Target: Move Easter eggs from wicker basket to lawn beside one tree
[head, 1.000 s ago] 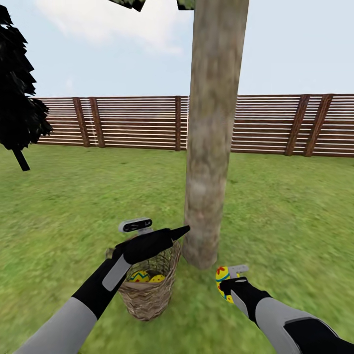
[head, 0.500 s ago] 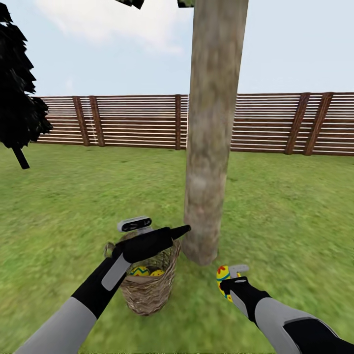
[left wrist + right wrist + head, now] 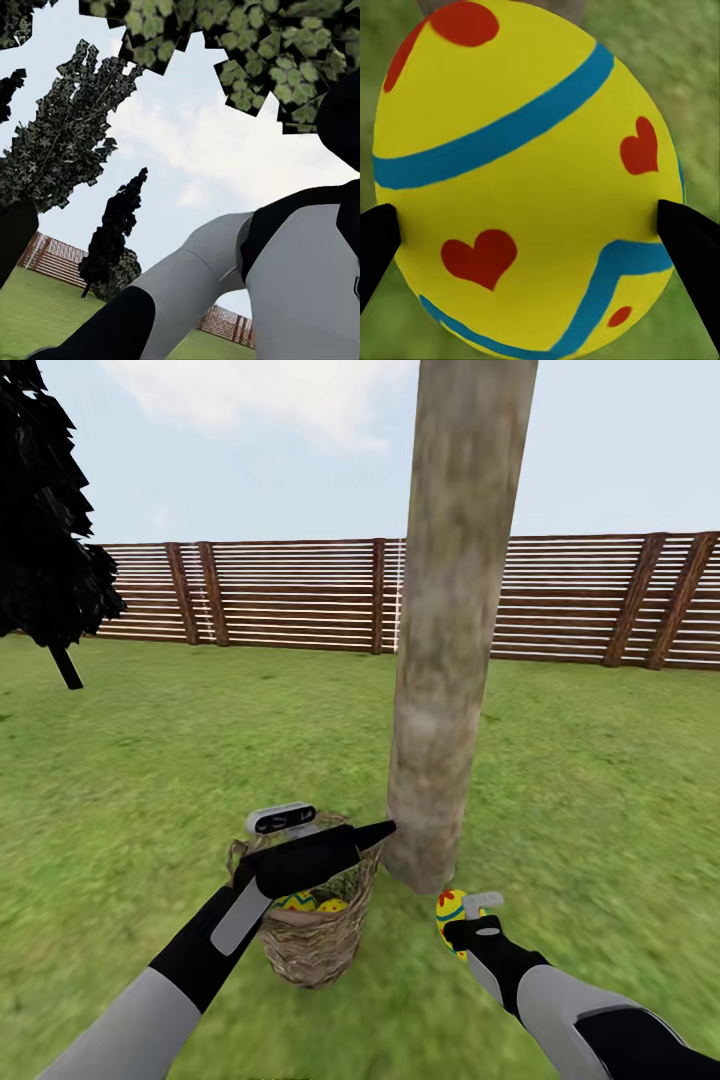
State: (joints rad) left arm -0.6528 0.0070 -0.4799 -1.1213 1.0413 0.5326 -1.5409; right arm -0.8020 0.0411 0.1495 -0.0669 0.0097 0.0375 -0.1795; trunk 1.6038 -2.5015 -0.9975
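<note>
Head view: two eggs (image 3: 315, 904) lie in the wicker basket (image 3: 318, 945), half hidden by the left claw (image 3: 385, 828), its grip unreadable. Right wrist view: the right claw (image 3: 536, 255) clenches the third egg (image 3: 525, 180) beside the tree (image 3: 445, 660).

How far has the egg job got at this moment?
Done: none lies by the tree yet. In hand: the right pincer grips one egg just off the trunk's foot. Left: at least two eggs show in the wicker basket, under the left pincer.
</note>
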